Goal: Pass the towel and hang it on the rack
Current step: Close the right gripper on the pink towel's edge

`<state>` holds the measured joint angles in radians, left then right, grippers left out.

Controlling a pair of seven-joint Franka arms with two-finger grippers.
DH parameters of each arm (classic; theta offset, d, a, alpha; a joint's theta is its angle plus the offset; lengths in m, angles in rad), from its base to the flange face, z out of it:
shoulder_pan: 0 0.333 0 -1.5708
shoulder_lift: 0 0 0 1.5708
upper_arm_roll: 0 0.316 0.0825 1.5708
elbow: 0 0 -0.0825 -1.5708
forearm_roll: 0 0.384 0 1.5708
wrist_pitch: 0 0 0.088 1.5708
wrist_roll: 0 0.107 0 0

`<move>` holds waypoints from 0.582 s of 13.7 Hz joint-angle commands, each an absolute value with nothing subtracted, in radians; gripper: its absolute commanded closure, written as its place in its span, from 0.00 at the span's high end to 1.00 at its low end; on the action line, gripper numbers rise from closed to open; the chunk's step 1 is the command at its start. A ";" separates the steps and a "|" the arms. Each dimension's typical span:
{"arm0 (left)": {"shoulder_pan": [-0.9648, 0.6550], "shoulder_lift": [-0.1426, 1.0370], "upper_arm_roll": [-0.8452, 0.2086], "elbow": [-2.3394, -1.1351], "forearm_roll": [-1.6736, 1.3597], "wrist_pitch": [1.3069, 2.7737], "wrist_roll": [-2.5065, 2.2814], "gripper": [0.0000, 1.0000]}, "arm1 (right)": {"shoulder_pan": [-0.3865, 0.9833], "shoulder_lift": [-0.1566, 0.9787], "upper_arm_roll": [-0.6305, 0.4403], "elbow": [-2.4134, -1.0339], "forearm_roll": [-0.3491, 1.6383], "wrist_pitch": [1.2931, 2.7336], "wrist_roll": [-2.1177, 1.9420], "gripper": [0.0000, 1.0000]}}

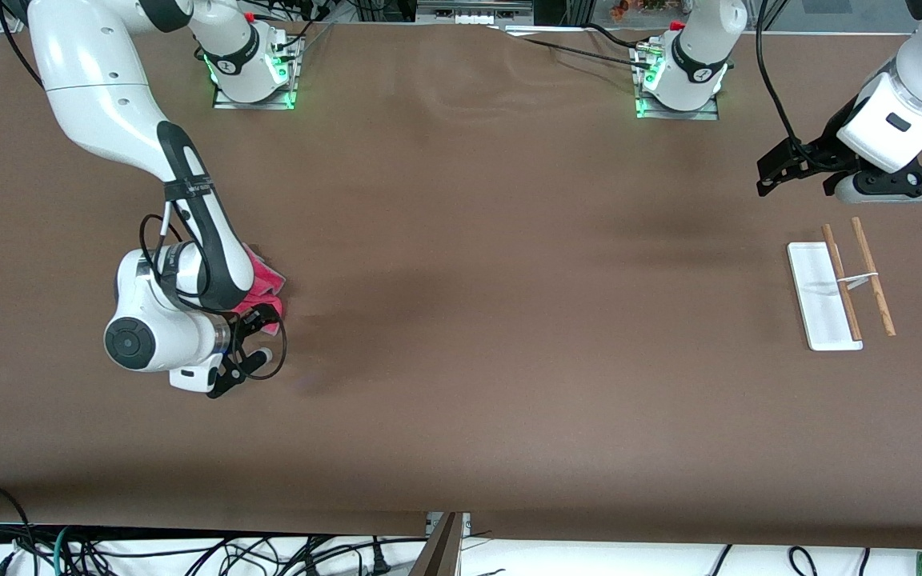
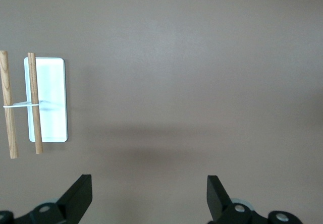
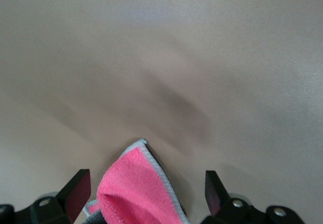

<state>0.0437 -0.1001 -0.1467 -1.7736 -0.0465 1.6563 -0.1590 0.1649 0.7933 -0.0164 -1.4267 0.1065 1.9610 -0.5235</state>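
Meanwhile, at the right arm's end of the brown-covered table [image 1: 461,384], the pink-red towel [image 1: 262,286] is seen crumpled on the surface, partly hidden under the right arm's wrist. The right gripper [image 1: 246,352] is held low over the cloth with its fingers spread wide; in the right wrist view the towel [image 3: 135,191] lies between the parted fingertips [image 3: 78,188], ungrasped, a stance apparently taken up for a pinch. Whether the pads already touch the fabric cannot be told. Toward three o'clock on the table, well apart from the cloth, the rack [image 1: 843,290] is set with its white base flat and its two wooden rods lying parallel above it. The left gripper [image 1: 773,172] is kept waiting just at the rack's twelve o'clock, fingers released and empty, presumably so the handover can be received near the rods.
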 commanded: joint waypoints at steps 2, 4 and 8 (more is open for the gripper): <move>0.052 -0.115 -0.153 -1.773 -0.063 1.647 -0.164 1.00 | 0.163 0.821 -0.014 -1.420 0.135 1.983 -0.558 1.00; 0.052 -0.115 -0.153 -1.773 -0.063 1.647 -0.164 1.00 | 0.163 0.825 -0.014 -1.427 0.150 1.983 -0.558 1.00; 0.052 -0.114 -0.153 -1.773 -0.063 1.647 -0.164 1.00 | 0.163 0.841 -0.014 -1.428 0.152 1.988 -0.557 0.99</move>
